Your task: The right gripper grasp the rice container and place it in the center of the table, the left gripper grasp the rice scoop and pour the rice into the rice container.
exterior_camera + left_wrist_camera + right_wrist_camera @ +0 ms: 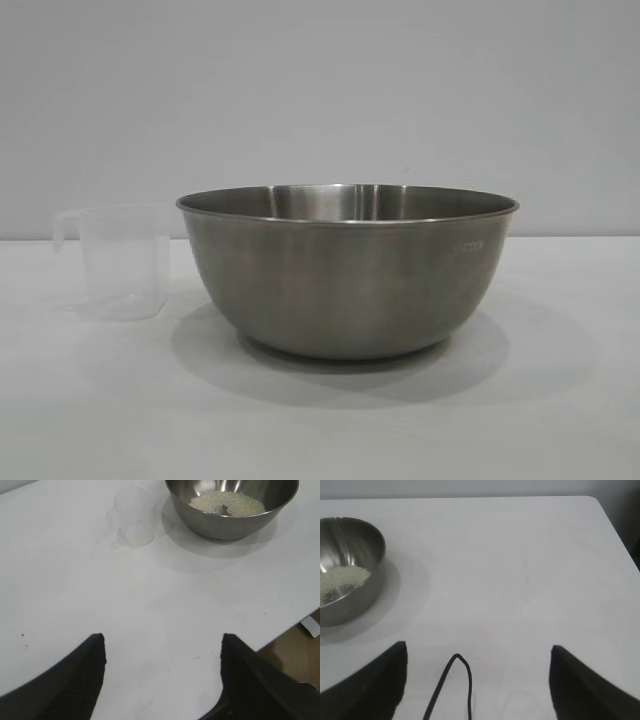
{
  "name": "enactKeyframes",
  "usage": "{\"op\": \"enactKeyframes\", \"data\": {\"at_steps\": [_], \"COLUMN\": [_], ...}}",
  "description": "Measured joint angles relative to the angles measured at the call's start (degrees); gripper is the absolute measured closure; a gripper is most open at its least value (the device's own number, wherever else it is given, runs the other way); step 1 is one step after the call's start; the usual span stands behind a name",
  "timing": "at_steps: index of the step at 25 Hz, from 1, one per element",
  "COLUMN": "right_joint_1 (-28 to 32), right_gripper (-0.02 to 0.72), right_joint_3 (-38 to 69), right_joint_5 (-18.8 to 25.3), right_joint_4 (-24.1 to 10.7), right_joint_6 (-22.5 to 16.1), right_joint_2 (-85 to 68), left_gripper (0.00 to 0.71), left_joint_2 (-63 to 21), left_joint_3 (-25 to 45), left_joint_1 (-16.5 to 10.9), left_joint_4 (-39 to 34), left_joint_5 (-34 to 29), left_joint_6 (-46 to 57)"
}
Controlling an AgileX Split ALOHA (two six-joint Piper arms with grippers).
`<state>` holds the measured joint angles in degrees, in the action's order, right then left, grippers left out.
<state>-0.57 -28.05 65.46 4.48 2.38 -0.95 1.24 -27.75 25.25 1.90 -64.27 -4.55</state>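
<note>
White tabletop under a plain pale wall; all positions below are given relative to the rice container.

Left gripper: its two black wedge fingers stand wide apart with nothing between them, only bare table showing in the gap. It hangs above the white surface well apart from the rice container, which its wrist camera sees across a broad stretch of table.

Right gripper: its fingers are likewise spread wide and hold nothing. A thin black cable loops up between them. It too is well apart from the rice container, on the side away from the scoop.

Rice scoop: the translucent cup stands upright on the table just beside the rice container, at the exterior view's left, its loop handle pointing away from the bowl. In the left wrist view the scoop is faint against the white surface; it appears empty, though its clear walls make this hard to confirm. Whether it touches the bowl's side cannot be told; a narrow gap seems to separate them.

Rice container: the steel bowl sits upright, flat on the table, about midway across the exterior view, casting a soft shadow around its base.

Rice: a shallow heap of white-cream grains lies on the bowl's floor, also visible from the right wrist camera.
</note>
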Motion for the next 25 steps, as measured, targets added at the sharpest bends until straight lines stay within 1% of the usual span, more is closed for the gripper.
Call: {"op": "enactKeyframes", "data": {"at_steps": [9, 10, 11, 12, 14, 17, 20, 23, 25], "right_joint_1": [0.0, 0.0, 0.0, 0.0, 0.0, 0.0, 0.0, -0.1, -0.9], "right_gripper": [0.176, 0.176, 0.176, 0.176, 0.176, 0.176, 0.176, 0.176, 0.176], "right_joint_3": [0.0, 0.0, 0.0, 0.0, 0.0, 0.0, 0.0, 0.0, 0.0], "right_joint_5": [0.0, 0.0, 0.0, 0.0, 0.0, 0.0, 0.0, 0.0, 0.0], "right_joint_4": [0.0, 0.0, 0.0, 0.0, 0.0, 0.0, 0.0, 0.0, 0.0], "right_joint_6": [0.0, 0.0, 0.0, 0.0, 0.0, 0.0, 0.0, 0.0, 0.0], "right_joint_2": [0.0, 0.0, 0.0, 0.0, 0.0, 0.0, 0.0, 0.0, 0.0], "left_gripper": [0.233, 0.233, 0.233, 0.233, 0.233, 0.233, 0.233, 0.233, 0.233], "left_joint_2": [0.0, 0.0, 0.0, 0.0, 0.0, 0.0, 0.0, -0.1, -0.9], "left_joint_3": [0.0, 0.0, 0.0, 0.0, 0.0, 0.0, 0.0, 0.0, 0.0], "left_joint_1": [0.0, -0.1, -0.9, -2.1, -5.6, -12.2, -17.7, -22.0, -24.3], "left_joint_4": [0.0, 0.0, 0.0, 0.0, 0.0, 0.0, 0.0, 0.0, 0.0], "left_joint_5": [0.0, 0.0, 0.0, 0.0, 0.0, 0.0, 0.0, 0.0, 0.0], "left_joint_6": [0.0, 0.0, 0.0, 0.0, 0.0, 0.0, 0.0, 0.0, 0.0]}}
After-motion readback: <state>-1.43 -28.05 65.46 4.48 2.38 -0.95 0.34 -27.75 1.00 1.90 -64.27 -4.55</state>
